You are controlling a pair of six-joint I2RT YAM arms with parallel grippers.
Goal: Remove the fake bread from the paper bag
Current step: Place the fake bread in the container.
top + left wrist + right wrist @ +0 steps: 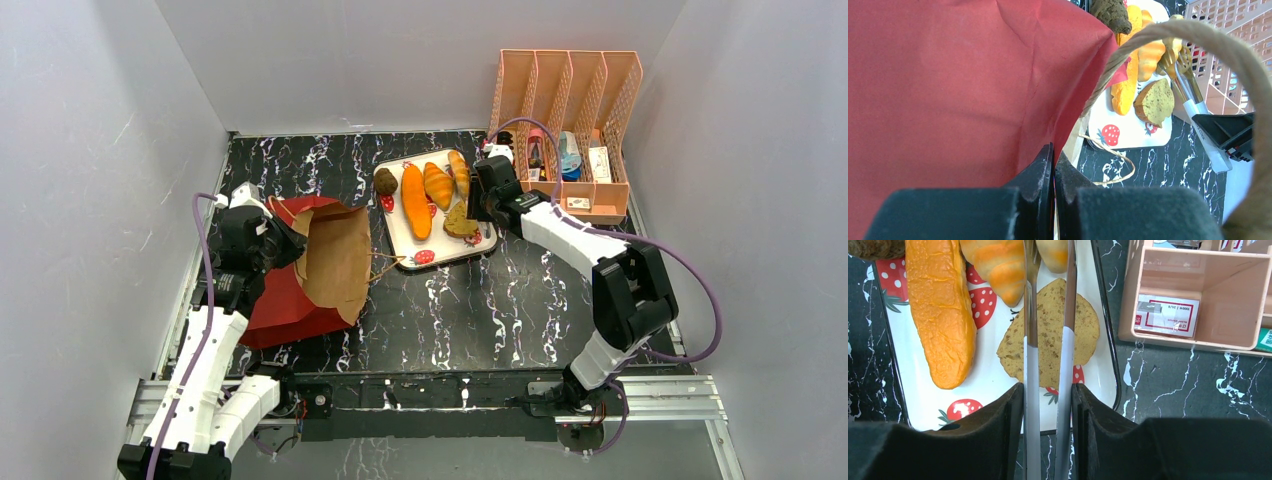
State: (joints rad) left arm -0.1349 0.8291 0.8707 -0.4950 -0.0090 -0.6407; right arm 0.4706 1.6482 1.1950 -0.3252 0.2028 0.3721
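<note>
The paper bag (335, 260), red with a brown inside, lies tipped on its side at the left, mouth toward the tray. My left gripper (285, 235) is shut on the bag's rim (1054, 160). The fake bread lies on a strawberry-print tray (445, 257): a baguette (415, 200), a croissant (437, 184), a golden roll, a dark roll (385, 181) and a tan slice (460, 220). My right gripper (1048, 390) is shut on metal tongs (1030, 355). The tongs' two arms stand a little apart above the slice (1048, 330), beside the baguette (938, 315).
A pink slotted rack (570, 130) with small items stands at the back right, close to my right wrist. The bag's twine handle (385, 262) trails on the black marble table toward the tray. White walls close in on three sides.
</note>
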